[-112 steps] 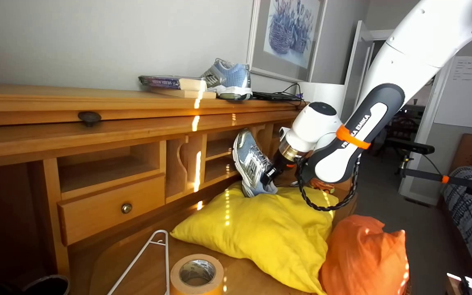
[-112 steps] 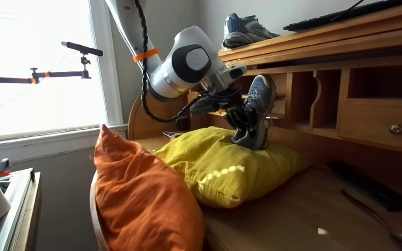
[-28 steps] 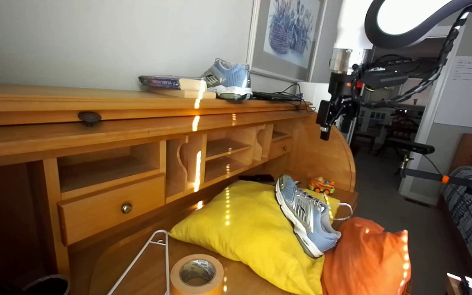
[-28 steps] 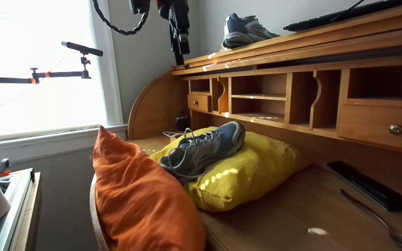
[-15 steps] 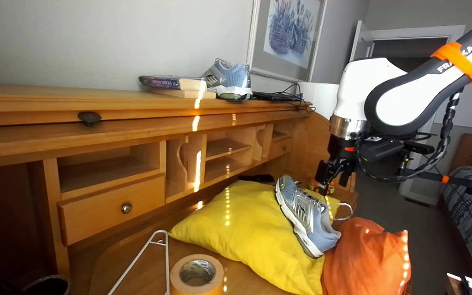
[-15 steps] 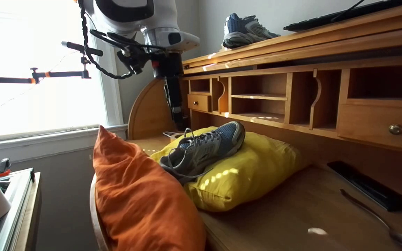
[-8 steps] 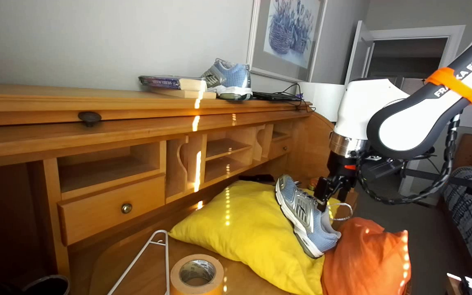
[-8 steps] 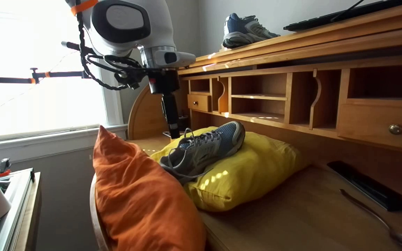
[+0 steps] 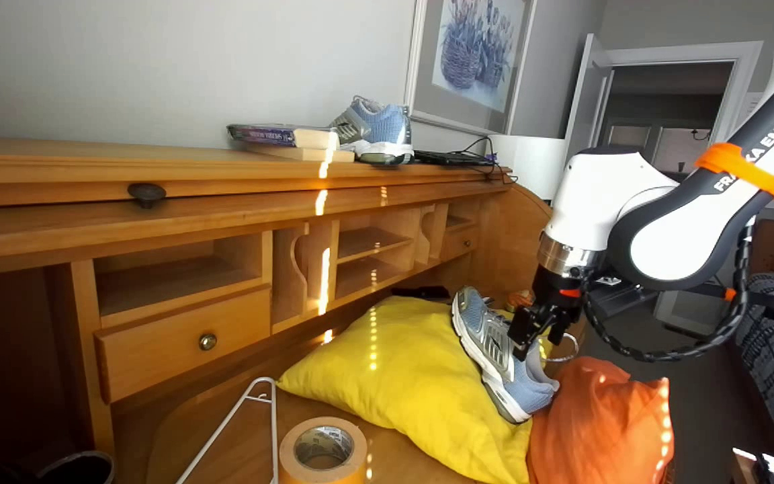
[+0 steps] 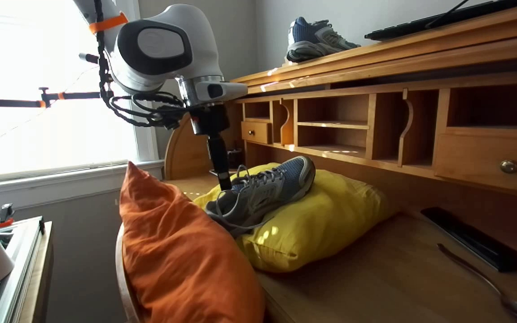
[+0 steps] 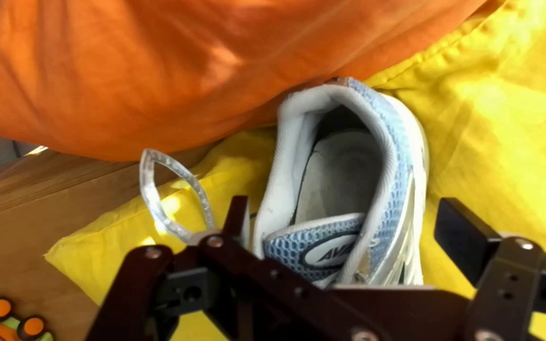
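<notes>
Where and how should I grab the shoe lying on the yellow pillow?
Probably best across the shoe at its tongue, from above, one jaw each side. It slants toe-up on the yellow pillow, ankle collar facing upward, and in the wrist view it appears to fit within the open gripper. I'd avoid the heel end: the orange pillow sits right behind it.

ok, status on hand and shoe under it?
Hand open over shoe, contact unclear. Shoe on yellow pillow, ungripped. Loose lace beside hand; orange pillow behind shoe.
</notes>
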`<state>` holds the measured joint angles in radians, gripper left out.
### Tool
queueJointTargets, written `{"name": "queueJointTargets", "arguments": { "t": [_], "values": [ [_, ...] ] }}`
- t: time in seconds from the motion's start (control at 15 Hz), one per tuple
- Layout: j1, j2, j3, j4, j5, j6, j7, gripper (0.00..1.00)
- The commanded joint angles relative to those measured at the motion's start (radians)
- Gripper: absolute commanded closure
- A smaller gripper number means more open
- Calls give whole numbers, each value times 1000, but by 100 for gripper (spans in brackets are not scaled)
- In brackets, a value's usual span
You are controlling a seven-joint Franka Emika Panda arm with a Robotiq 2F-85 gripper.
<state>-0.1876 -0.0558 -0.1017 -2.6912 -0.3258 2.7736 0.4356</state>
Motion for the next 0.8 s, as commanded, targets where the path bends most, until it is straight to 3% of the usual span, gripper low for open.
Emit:
{"name": "queueJointTargets", "arguments": {
  "t": [0.0, 0.73],
  "values": [
    [-11, 36, 2, -5, -105, 74, 118, 0],
    [-6, 112, -21, 37, -387, 144, 380, 0]
  ]
}}
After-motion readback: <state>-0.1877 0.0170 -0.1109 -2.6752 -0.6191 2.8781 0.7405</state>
